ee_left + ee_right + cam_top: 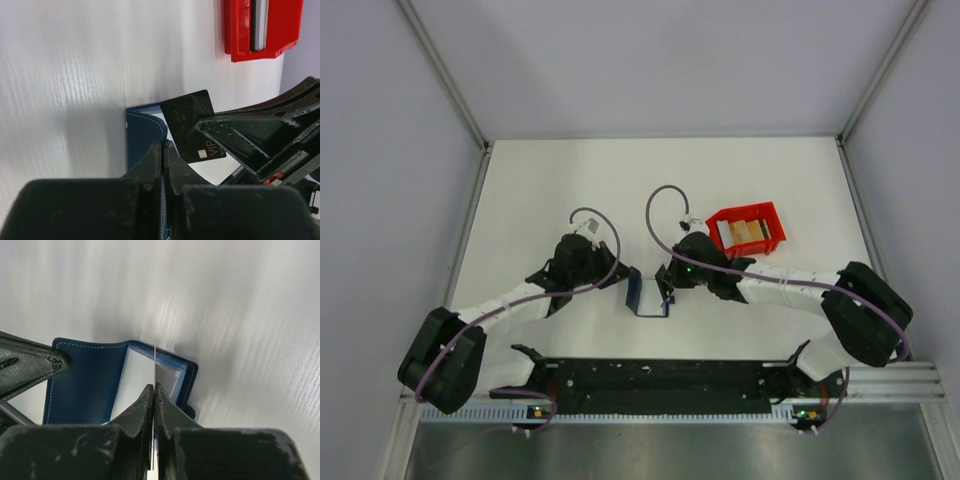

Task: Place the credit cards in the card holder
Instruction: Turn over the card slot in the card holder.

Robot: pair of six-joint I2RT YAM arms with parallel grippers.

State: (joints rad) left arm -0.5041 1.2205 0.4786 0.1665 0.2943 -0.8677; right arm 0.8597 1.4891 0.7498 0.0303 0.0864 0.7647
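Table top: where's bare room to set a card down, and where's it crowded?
Bare: the far strip of table between the back wall and the red bin, and the far-left corner beyond the left arm. Crowded: the centre, where the left claw and right claw meet at the card holder.

The card holder point(85, 385) is dark blue with white stitches along its edge. It is open on the white counter point(540, 190), and the inside has lighter, see-through pockets. The left end effector point(163, 146) pinches one cover. A black card point(192, 125) with thin gold lines and "VIP" on it is tilted over the open pockets. The right end effector point(154, 387) squeezes it tight. More cards point(748, 232), tan and white, lie in the red bin point(778, 228) nearby.
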